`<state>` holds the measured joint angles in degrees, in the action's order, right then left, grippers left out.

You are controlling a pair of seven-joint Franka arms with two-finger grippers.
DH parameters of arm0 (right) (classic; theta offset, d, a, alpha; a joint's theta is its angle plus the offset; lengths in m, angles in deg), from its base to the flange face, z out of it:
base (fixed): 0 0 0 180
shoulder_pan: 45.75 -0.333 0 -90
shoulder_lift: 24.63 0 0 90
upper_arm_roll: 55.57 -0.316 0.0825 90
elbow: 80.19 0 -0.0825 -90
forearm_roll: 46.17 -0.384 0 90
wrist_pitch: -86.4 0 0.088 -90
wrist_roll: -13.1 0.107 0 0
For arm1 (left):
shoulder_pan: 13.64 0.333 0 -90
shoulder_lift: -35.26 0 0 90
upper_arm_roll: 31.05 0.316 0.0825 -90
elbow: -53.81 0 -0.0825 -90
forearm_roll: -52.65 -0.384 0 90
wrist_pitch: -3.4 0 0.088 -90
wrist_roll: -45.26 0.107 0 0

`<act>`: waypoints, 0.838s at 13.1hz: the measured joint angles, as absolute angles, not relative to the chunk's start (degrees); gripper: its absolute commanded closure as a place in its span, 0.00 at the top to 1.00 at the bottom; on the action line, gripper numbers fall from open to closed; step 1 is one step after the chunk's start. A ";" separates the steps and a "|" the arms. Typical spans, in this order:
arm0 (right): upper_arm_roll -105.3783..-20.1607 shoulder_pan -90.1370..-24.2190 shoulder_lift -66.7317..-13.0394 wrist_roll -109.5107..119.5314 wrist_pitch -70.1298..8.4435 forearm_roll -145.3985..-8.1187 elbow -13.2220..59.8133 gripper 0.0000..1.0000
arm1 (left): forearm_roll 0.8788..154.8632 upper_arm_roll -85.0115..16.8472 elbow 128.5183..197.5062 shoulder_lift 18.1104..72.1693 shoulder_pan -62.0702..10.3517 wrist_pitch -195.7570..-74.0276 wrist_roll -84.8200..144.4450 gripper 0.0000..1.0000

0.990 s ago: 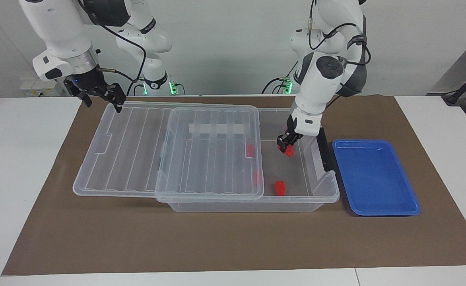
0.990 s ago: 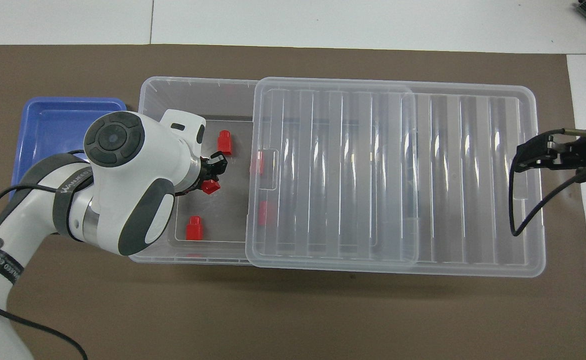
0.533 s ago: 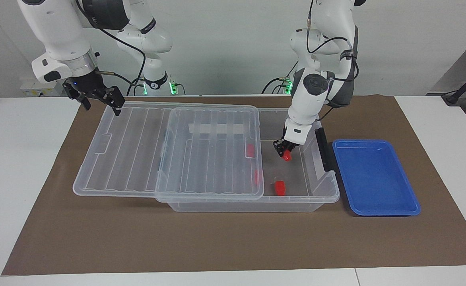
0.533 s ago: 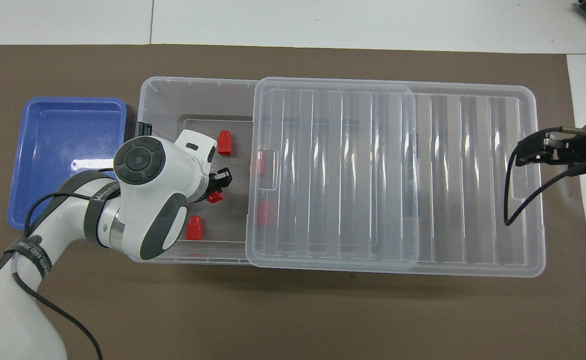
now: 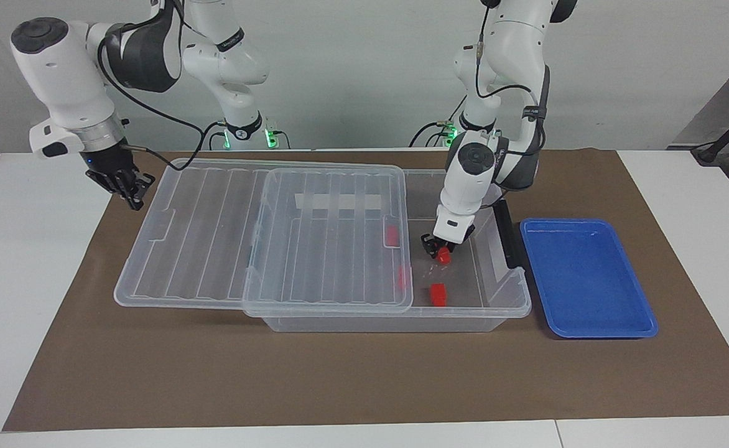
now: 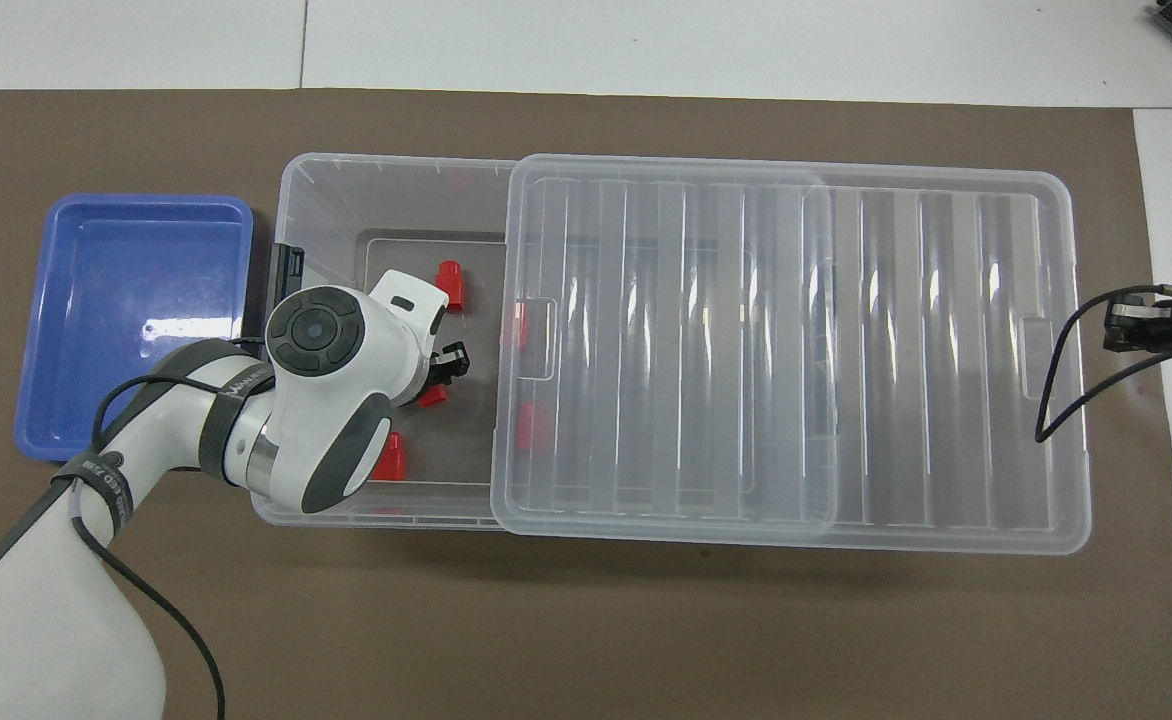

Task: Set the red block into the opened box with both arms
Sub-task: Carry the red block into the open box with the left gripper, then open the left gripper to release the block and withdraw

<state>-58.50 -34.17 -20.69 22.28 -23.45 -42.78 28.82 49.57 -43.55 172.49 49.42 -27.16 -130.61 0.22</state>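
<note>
Low inside the large clear plastic box, uncovered where its ribbed clear lid is slid aside, the left claw has fingers parting around the small red plastic block, likely releasing it, while the right claw, fingers together, moves down beside the lid's end.

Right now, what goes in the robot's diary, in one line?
left gripper: over red block in box | right gripper: shut, beside lid

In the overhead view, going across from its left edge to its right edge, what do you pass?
Blue tray → left arm's wrist over the box's open end → left gripper with a red block → clear lid → right gripper off the lid's end.
</note>
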 measured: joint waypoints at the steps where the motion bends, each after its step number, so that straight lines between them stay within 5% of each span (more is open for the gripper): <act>1: -58.47 -33.36 -20.70 22.25 -23.93 -42.78 29.39 0.00 | 49.57 -43.42 171.78 49.39 -27.13 -129.99 -0.22 1.00; 7: -58.37 -30.88 -21.99 22.24 -30.03 -42.78 33.31 0.00 | 49.55 -42.58 150.02 44.45 -25.23 -96.02 3.23 1.00; 11: -58.67 -31.31 -23.00 22.24 -31.08 -42.78 34.62 0.00 | 49.37 -41.37 147.07 36.60 -20.34 -85.77 20.66 1.00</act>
<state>-58.67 -31.31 -23.00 22.24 -31.08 -42.78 34.62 49.37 -41.37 147.07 36.60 -20.34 -85.77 20.66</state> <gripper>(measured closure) 0.991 0.000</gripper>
